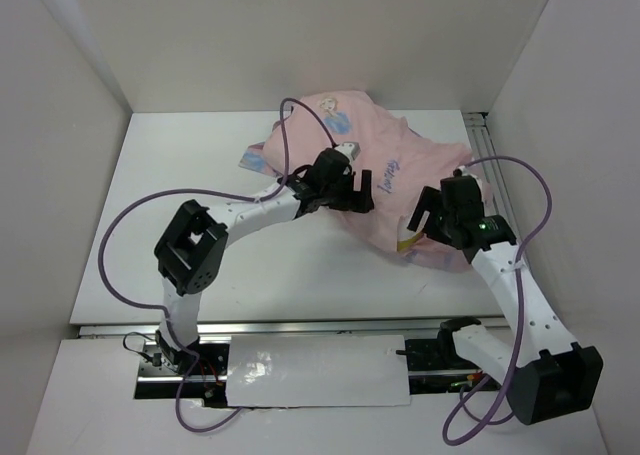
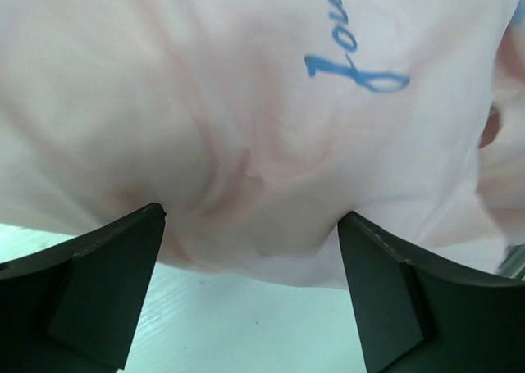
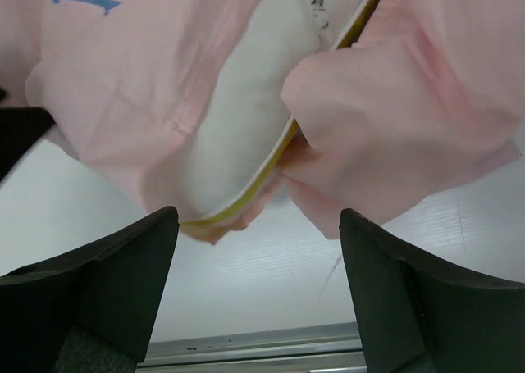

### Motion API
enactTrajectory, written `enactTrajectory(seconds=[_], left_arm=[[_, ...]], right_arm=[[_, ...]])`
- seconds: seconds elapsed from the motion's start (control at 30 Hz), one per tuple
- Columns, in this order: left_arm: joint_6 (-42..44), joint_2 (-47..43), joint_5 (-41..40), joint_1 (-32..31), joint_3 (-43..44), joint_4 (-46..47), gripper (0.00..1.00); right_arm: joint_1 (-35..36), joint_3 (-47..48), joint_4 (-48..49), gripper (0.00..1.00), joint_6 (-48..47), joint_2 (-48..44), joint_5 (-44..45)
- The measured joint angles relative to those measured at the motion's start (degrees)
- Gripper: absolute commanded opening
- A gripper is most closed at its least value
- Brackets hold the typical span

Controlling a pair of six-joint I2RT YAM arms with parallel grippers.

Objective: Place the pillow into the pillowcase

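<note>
Right claw point(image 3: 258, 217) is hanging spread and pinching nothing, its two dark fingers point(image 3: 98, 299) framing the mouth of the pillowcase point(image 3: 410, 102) straight ahead of me. From that mouth the pillow point(image 3: 246, 127) is poking out toward me. Its yellow strip point(image 3: 275, 156) is running slantwise from upper right to lower left across the wrist view, so the bare corner is lying just ahead of the gap between my fingers and a little to its left. From above, the pink bundle is lying toward the far right of the table point(image 1: 200, 175). Its long axis is running from far left to near right, and its open end is facing near right, where this claw is hovering. Left claw point(image 2: 253, 215) is likewise standing spread, bracketing the closed pink flank below the blue script point(image 2: 357, 70); I cannot tell whether its fingers are touching the cloth. I am judging the pillow to be mostly inside but not yet fully covered. The right arm is sitting nearer the bare corner, so the coming move is turning on that corner. I could push it inward along the long axis, or pinch the pink lip beside it and draw the lip over the corner.
</note>
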Motion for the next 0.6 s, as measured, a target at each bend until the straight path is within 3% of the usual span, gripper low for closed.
enactTrajectory(seconds=[0.17, 0.3, 0.53, 0.57, 0.6], left_arm=[[2.3, -4.6, -3.6, 2.1, 0.6, -1.6, 1.00], [2.4, -4.5, -4.7, 8.0, 4.5, -2.1, 1.00], [3.8, 14.5, -5.7, 16.8, 29.2, -9.0, 1.00], [3.8, 16.9, -5.7, 17.0, 30.3, -10.0, 0.98], [3.8, 18.4, -5.7, 17.0, 30.2, -11.2, 0.91]], right_arm=[[0.0, -1.0, 5.0, 0.84, -1.7, 5.3, -0.3], [0.0, -3.6, 13.6, 0.84, -3.1, 9.7, -2.7], [0.1, -3.9, 24.3, 0.67, -4.7, 19.7, -7.0], [0.2, -3.9, 24.9, 0.64, -5.1, 20.8, -7.2], [0.2, -3.9, 25.2, 0.61, -5.4, 21.6, -7.4]])
